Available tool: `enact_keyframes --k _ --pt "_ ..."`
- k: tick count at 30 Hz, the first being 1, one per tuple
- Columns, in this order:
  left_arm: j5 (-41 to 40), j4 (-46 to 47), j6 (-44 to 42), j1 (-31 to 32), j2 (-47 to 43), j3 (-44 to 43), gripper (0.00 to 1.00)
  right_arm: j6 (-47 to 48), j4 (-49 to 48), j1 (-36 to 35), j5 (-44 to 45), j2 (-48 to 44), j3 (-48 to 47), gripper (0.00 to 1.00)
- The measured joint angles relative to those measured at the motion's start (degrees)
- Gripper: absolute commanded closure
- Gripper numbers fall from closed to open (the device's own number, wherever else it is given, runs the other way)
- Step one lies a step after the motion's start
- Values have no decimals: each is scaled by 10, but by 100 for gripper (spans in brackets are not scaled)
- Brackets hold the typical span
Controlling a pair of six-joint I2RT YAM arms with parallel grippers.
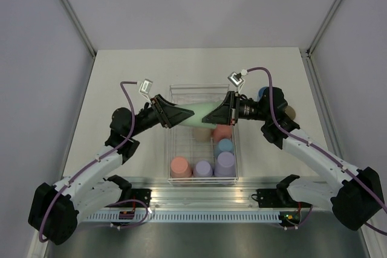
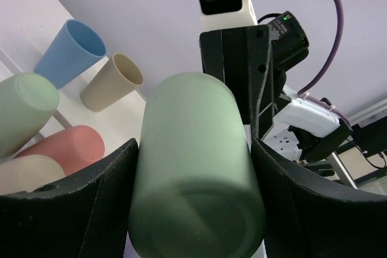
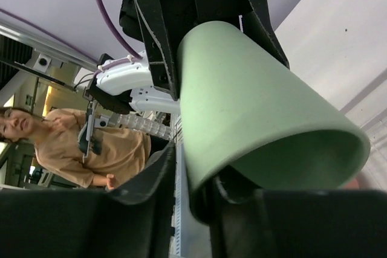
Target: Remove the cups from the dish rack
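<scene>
The left tool (image 1: 181, 115) is clamped on the base end of one green cup (image 2: 193, 167), which lies sideways above the dish rack (image 1: 171, 155). Seven rack cups (image 1: 202, 168) show plainly: two salmon, two lavender, one blue, one beige, one green. The right tool (image 1: 213, 115) straddles the green cup's rim; I cannot tell whether it pinches. One blue cup (image 1: 262, 93) and one beige cup (image 1: 291, 113) sit on the worktop (image 1: 121, 77).

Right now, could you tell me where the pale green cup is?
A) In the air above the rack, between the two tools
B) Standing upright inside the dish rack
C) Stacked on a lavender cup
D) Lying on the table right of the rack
A: in the top view the green cup lies sideways above the dish rack, its base gripped by the left tool and its open end at the right tool.
</scene>
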State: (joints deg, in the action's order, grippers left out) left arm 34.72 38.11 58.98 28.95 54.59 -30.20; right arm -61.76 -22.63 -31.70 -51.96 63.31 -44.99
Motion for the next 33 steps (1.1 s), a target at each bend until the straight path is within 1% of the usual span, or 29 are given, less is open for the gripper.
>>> enact_keyframes --k 2,3,4,5,6,7,8,10,13,17,20,22,24,26,28,30,33 --pt "2 16 7 0 0 0 98 -5 -10 -12 7 6 0 85" --pt "4 23 11 0 2 0 98 -8 -14 -16 9 7 0 94" --pt "5 27 15 -1 3 0 84 -10 -25 -19 10 7 0 98" --pt "6 30 19 -1 5 0 70 -10 -32 -20 13 7 0 99" --pt "6 33 21 -1 6 0 51 -9 -33 -20 14 7 0 99" --pt "6 34 22 -2 6 0 12 -9 -33 -20 17 7 0 99" --pt "3 34 21 -3 6 1 1 -5 -28 -21 19 7 -1 99" --pt "-5 20 22 -3 5 2 0 10 -10 -28 22 6 -5 99" --pt "-33 -35 17 -3 -14 3 0 57 56 -37 33 4 -29 99" --pt "-88 -124 -9 -3 -71 3 0 145 183 -35 74 2 -86 99" --pt "-130 -187 -32 -3 -121 3 0 216 291 -19 117 -2 -136 99" --pt "-157 -231 -52 -3 -146 1 0 261 374 2 174 -4 -176 99" --pt "-173 -276 -73 -3 -154 -7 0 298 450 20 253 1 -220 99" --pt "-183 -318 -92 -3 -150 -21 0 331 526 32 351 18 -269 99" --pt "-188 -366 -116 -3 -133 -43 0 356 582 33 440 42 -304 99" --pt "-192 -403 -137 -3 -115 -61 0 372 626 33 504 64 -314 99" --pt "-197 -463 -173 -2 -82 -93 0 389 688 35 565 103 -314 99"
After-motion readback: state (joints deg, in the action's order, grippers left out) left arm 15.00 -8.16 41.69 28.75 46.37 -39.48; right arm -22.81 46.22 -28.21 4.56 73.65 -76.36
